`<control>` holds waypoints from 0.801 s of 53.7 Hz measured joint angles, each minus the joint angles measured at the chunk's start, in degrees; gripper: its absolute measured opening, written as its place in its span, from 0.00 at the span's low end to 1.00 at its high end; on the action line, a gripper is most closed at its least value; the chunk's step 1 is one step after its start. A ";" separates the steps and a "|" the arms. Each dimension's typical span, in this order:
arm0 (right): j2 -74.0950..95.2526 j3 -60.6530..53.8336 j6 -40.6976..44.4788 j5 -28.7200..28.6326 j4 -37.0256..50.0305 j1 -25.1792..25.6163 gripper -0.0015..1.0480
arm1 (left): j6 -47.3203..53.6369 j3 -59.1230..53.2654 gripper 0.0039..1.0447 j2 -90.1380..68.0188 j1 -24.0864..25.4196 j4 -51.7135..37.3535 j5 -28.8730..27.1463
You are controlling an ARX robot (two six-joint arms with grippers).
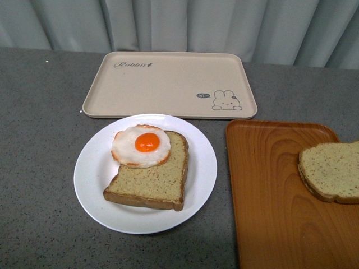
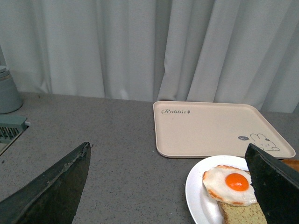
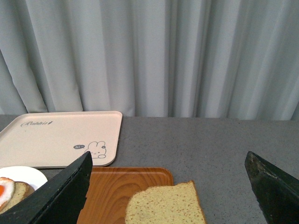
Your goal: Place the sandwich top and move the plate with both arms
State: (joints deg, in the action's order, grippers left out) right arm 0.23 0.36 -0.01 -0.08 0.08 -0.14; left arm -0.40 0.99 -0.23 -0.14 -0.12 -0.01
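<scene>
The sandwich top, a speckled tan bread slice, lies on the orange wood-grain tray at the right. The white plate sits in the middle of the table with another bread slice and a fried egg on it. Neither arm shows in the front view. My left gripper hangs open over the table left of the plate. My right gripper hangs open above the sandwich top, with nothing between its fingers.
A beige rabbit-marked tray lies behind the plate, near the grey curtain. A grey-blue container and a slatted object stand far to the left on the grey speckled tabletop.
</scene>
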 joint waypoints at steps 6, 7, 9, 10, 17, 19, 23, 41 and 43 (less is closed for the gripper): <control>0.02 0.00 0.00 0.00 0.00 0.00 0.91 | 0.00 0.00 0.94 0.00 0.00 0.00 0.00; 0.02 0.00 0.00 -0.02 0.00 0.00 0.91 | 0.02 0.00 0.94 0.00 0.00 0.00 0.00; 0.07 0.00 -0.02 0.26 -0.07 -0.02 0.91 | 0.02 0.00 0.94 0.00 0.00 0.00 0.00; 0.68 0.35 -0.59 2.21 -1.36 -0.44 0.91 | 0.00 0.00 0.94 0.00 0.00 0.00 0.00; 17.64 6.47 -3.45 0.57 -8.39 12.52 0.91 | 0.02 0.00 0.94 0.02 0.00 0.00 0.00; 23.34 7.80 -3.26 -4.39 -5.73 18.40 0.91 | 0.02 0.00 0.94 0.02 0.00 0.00 0.00; 32.22 10.36 -2.82 -10.93 -1.64 26.38 0.91 | 0.02 0.00 0.94 0.02 0.00 0.00 0.00; 75.93 26.99 3.91 -27.67 -2.19 43.15 0.91 | 0.00 0.00 0.94 0.02 0.00 0.00 0.00; 79.34 28.41 4.48 -29.18 -2.40 43.52 0.91 | 0.00 0.00 0.94 0.02 0.00 0.00 0.02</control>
State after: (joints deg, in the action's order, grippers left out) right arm 79.57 28.77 4.47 -29.26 -2.33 43.38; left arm -0.40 0.99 -0.21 -0.14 -0.12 0.01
